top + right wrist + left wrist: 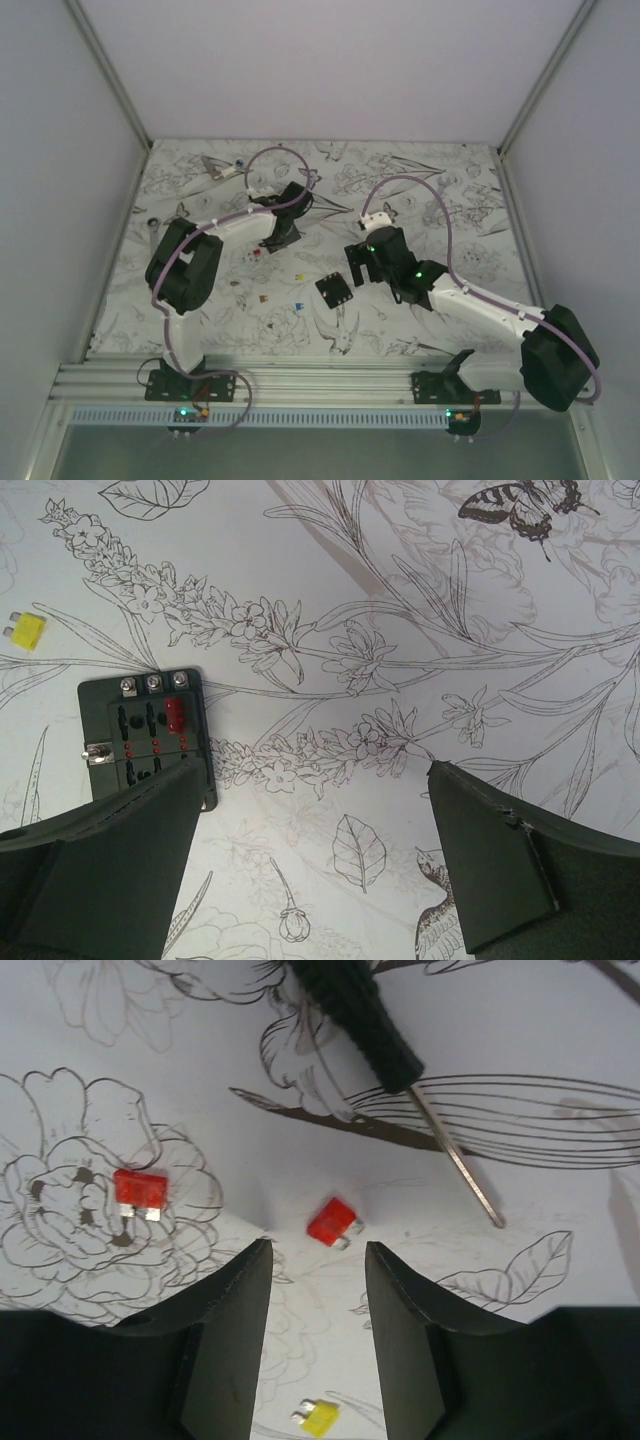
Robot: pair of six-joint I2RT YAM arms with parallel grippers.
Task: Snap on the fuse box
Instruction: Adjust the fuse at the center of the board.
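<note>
Fuse box (334, 291): flat on the table (450, 190), about centre, just near and left of the right gripper (362, 262). Touched by neither arm. In the right wrist view, box (145, 742) at the left, top face up, one corner hidden behind a finger. One red piece (177, 715) seated in a slot on that face, taken to be a fuse. Other slots apparently vacant, though too small to confirm. No cover in view.

Right gripper (315, 775): jaws spread wide, nothing between them, hanging over printed table beside the box rather than over it.

Left gripper (283, 232): farther left and farther back, well apart from the box. In its own wrist view, left gripper (318, 1260) with jaws parted, nothing held, lined up just short of a loose red fuse (332, 1222). Second red fuse (139, 1189) off to the left. Yellow fuse (320, 1418) lower in that view, between the fingers. Screwdriver (360, 1015) lying beyond. The same yellow fuse (27, 630) loose on the table, left of and beyond the box.

Progress, as judged: early. At most one fuse in place, several loose, none in a grip. Outstanding: pick up each loose fuse, carry to the box, press home until snapped. Next pick likely the left arm's, judging by its alignment with the red fuse.
</note>
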